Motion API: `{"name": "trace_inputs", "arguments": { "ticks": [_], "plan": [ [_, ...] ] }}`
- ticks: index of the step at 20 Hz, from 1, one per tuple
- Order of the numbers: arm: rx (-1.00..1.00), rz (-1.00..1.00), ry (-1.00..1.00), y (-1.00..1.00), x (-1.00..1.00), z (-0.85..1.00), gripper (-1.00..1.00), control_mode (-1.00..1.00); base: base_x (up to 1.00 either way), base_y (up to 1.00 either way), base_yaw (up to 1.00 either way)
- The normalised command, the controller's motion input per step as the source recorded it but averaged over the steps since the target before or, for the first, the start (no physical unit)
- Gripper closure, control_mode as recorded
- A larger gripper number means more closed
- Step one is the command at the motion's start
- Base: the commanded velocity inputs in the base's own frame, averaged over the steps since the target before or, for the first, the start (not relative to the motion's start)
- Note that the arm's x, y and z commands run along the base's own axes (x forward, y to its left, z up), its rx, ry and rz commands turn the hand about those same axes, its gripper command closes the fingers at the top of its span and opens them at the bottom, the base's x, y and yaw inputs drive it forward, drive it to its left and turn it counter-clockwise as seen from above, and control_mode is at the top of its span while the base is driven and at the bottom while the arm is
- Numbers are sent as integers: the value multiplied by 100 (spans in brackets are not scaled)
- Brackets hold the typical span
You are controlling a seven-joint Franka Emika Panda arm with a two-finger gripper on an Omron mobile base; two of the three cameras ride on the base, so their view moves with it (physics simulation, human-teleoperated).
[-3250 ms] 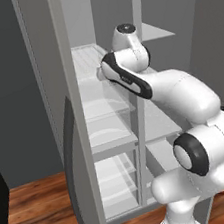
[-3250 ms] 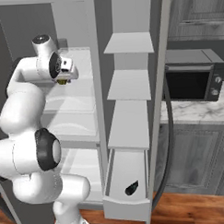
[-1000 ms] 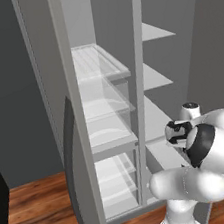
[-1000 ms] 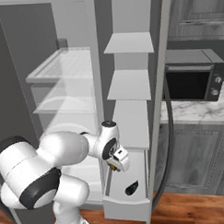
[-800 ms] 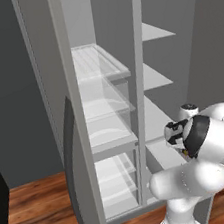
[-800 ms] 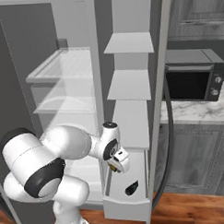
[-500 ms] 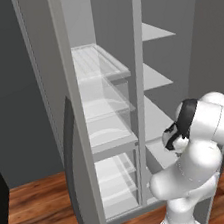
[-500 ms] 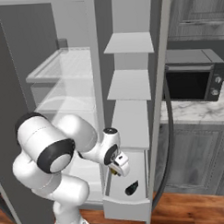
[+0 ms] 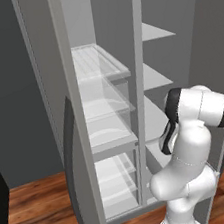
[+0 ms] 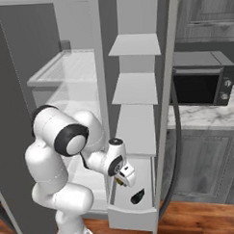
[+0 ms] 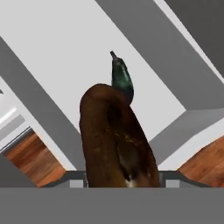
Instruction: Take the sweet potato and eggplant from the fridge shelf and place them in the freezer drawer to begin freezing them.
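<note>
Brown sweet potato (image 11: 116, 140) clamped in gripper (image 10: 125, 179), poised just over open freezer drawer (image 10: 133, 215) where eggplant (image 10: 138, 196) already lies; placing step, next likely lowering and parting jaws beside it.

Your arm folds low, with the elbow raised at shoulder height and the forearm angled down and forward. Your gripper (image 10: 122, 180) points downward at the end of the bent wrist, its jaws closed on the sweet potato (image 11: 117, 142), which stands between the finger tips in the hand view.
</note>
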Motion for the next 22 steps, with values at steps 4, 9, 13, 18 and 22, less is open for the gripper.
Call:
{"name": "trace_inputs", "arguments": {
  "ticks": [4, 9, 13, 18, 22],
  "plan": [
    [0, 0, 0, -15, 29, -34, 100, -100, 0, 0, 0],
    [0, 0, 0, -28, 23, -35, 100, -100, 0, 0, 0],
    [0, 0, 0, -16, 22, -36, 100, -100, 0, 0, 0],
    [0, 0, 0, -22, 35, -34, 100, -100, 0, 0, 0],
    [0, 0, 0, -6, 49, -39, 100, -100, 0, 0, 0]
  ]
}}
